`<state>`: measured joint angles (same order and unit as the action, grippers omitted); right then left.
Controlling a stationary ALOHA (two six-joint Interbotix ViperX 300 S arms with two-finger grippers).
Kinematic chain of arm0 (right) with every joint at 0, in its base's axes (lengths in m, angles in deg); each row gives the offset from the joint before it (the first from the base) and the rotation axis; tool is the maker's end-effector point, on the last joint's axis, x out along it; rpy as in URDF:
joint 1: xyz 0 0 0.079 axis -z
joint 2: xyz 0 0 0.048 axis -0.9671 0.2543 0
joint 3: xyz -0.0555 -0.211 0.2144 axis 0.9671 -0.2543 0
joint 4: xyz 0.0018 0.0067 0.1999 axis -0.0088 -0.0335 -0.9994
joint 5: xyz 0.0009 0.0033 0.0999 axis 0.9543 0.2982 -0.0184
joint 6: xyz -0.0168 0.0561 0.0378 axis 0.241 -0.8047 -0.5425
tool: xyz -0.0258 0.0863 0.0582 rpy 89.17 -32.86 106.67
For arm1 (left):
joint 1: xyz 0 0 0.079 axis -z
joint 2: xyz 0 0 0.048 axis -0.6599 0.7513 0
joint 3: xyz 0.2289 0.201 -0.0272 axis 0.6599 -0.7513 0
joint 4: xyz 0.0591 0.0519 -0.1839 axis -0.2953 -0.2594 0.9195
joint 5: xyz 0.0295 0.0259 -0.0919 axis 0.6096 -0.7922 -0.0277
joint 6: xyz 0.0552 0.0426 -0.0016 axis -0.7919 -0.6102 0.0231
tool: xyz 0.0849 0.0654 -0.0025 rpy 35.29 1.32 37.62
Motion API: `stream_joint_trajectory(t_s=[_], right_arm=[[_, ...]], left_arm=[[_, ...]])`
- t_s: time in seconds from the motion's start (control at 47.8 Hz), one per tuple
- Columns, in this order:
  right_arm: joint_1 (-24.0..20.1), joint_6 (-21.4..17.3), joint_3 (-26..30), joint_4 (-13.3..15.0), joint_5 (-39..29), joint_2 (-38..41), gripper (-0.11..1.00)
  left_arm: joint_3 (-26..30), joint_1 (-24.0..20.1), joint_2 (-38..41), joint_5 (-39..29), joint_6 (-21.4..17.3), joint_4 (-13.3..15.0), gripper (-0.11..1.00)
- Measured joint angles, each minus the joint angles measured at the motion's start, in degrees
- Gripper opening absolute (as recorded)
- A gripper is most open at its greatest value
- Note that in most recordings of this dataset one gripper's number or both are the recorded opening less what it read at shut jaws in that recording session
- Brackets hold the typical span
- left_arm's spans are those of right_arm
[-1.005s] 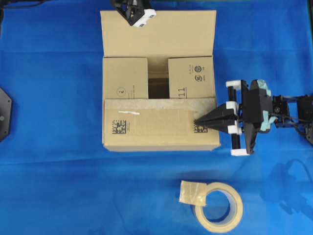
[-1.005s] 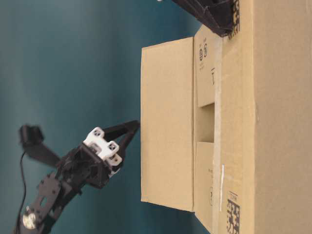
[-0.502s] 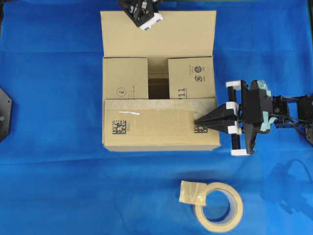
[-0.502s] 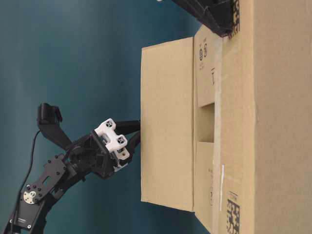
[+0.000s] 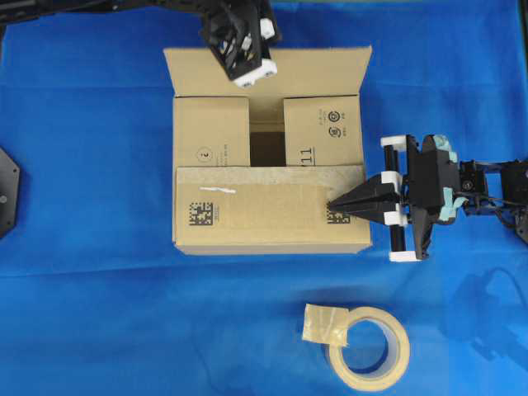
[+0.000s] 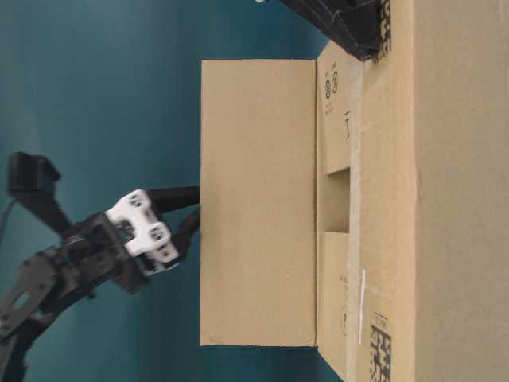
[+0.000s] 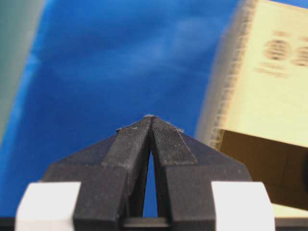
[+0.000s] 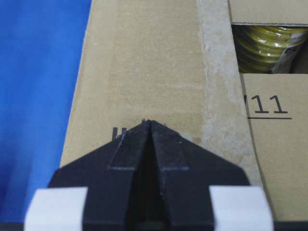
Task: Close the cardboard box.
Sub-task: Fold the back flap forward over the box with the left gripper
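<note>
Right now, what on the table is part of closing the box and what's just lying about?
In the job:
- cardboard box, far flap not yet folded down
- left end effector, shut, at that far flap
- right end effector, shut, tips on the near flap, which lies flat

Lying about:
- roll of tape, untouched on the blue cloth
- yellow coil inside the box

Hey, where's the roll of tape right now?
In the overhead view the roll of tape lies flat on the blue cloth near the bottom edge, right of centre, below the cardboard box and the right gripper.
</note>
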<state>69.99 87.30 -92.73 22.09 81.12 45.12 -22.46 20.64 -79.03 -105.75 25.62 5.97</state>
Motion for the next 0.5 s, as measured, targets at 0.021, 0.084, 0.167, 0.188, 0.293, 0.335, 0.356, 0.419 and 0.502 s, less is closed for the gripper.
stream_joint_trajectory(t_s=[0.021,0.084,0.167,0.188,0.293,0.335,0.356,0.419,0.502], right_arm=[[-0.1,0.0,0.0,0.0,-0.1,0.0,0.0],[0.0,0.0,0.0,0.1,-0.1,0.0,0.0],[0.0,0.0,0.0,0.0,0.0,0.0,0.0],[0.0,0.1,0.0,0.0,-0.1,0.0,0.0],[0.0,0.1,0.0,0.0,0.0,0.0,0.0],[0.0,0.1,0.1,0.0,0.0,0.0,0.0],[0.0,0.1,0.0,0.0,0.0,0.0,0.0],[0.1,0.0,0.0,0.0,-0.1,0.0,0.0],[0.3,0.1,0.0,0.1,-0.1,0.0,0.0]], left_arm=[[-0.2,0.3,-0.4,-0.1,0.0,0.1,0.0],[-0.9,0.8,-1.6,-0.2,0.1,0.1,0.0],[-2.1,1.9,-2.8,-0.2,0.3,0.1,0.0],[-2.6,2.1,-3.1,-0.1,0.4,0.1,0.0],[-5.1,3.7,-4.3,0.4,1.7,0.2,0.0],[-5.9,4.1,-4.7,0.6,2.2,0.1,0.0],[-6.4,4.6,-5.0,1.0,2.5,0.1,0.0],[-8.0,5.3,-5.9,2.2,3.5,0.1,0.0],[-10.5,6.6,-7.3,4.9,4.7,0.1,0.0]])
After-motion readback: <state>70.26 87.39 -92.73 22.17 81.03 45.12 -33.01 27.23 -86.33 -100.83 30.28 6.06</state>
